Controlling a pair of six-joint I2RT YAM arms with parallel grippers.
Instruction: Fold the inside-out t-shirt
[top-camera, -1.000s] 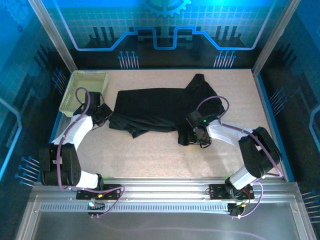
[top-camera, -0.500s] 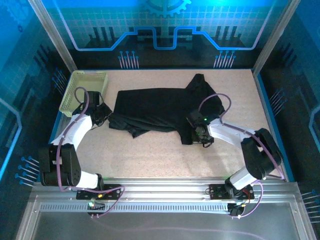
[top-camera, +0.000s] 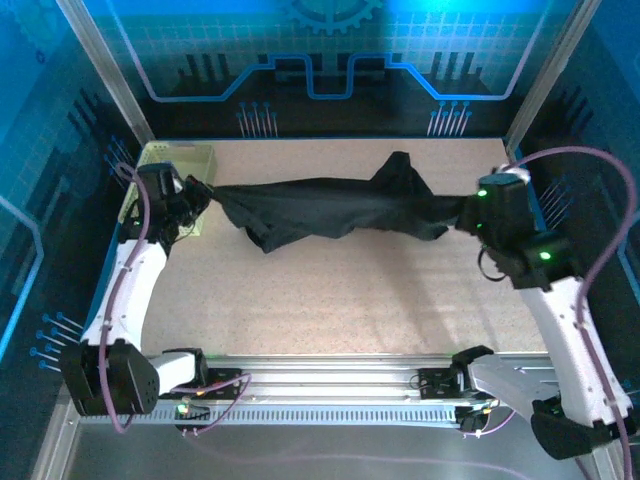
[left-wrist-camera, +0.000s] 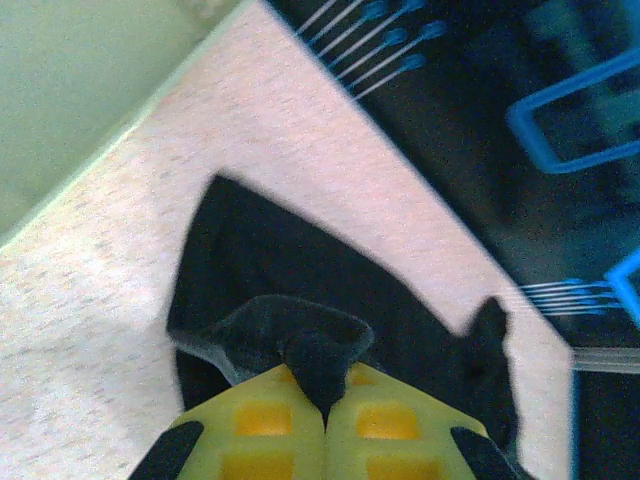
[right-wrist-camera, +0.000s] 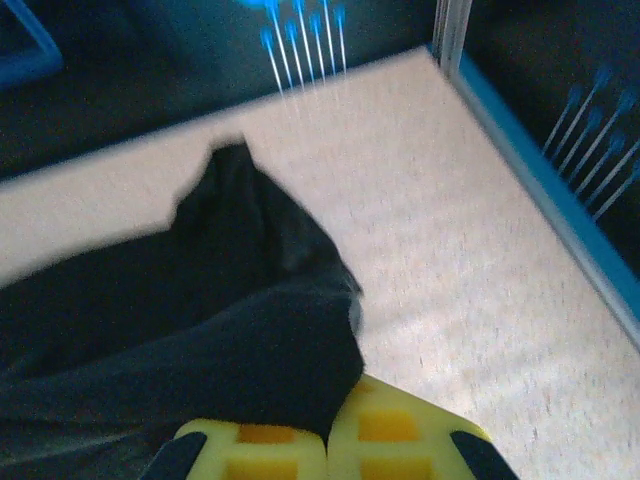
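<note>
Inside-out t-shirt (top-camera: 330, 205) hangs stretched between left claw (top-camera: 203, 190) and right claw (top-camera: 460, 214), both clamping it.

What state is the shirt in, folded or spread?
Stretched out, not folded: the shirt spans between the left gripper and right gripper, both shut on it.

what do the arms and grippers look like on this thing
The left arm and right arm both have white links with black joints, and a purple cable loops along each. Small green lights glow on the right arm. The left gripper and right gripper are yellow-green with square orange-yellow recesses.
</note>
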